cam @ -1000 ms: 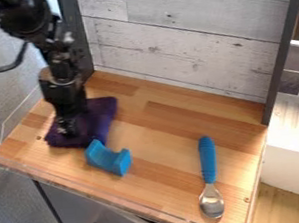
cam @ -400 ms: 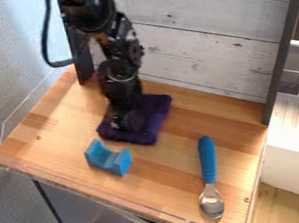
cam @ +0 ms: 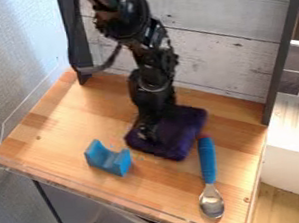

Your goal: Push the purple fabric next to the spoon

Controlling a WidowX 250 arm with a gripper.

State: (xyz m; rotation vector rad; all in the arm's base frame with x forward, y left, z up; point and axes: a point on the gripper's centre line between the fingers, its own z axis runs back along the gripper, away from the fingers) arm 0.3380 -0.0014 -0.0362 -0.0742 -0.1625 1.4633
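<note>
My gripper hangs from above onto the left part of the purple fabric, its tip pressed down on or right at the cloth. The fabric lies flat on the wooden surface, a little right of the middle. Just right of the fabric lies the spoon, with its blue handle end close to the cloth's right edge and its metal bowl toward the front. Whether the handle end touches the cloth, I cannot tell.
A blue curved block sits on the wooden board, left of the fabric and near the front. A clear rim runs along the board's left and front edges. Behind rises a whitewashed plank wall.
The gripper and the purple fabric have moved together to the right and somewhat toward the front, from the board's left side to beside the spoon. The spoon and the blue block have stayed put.
</note>
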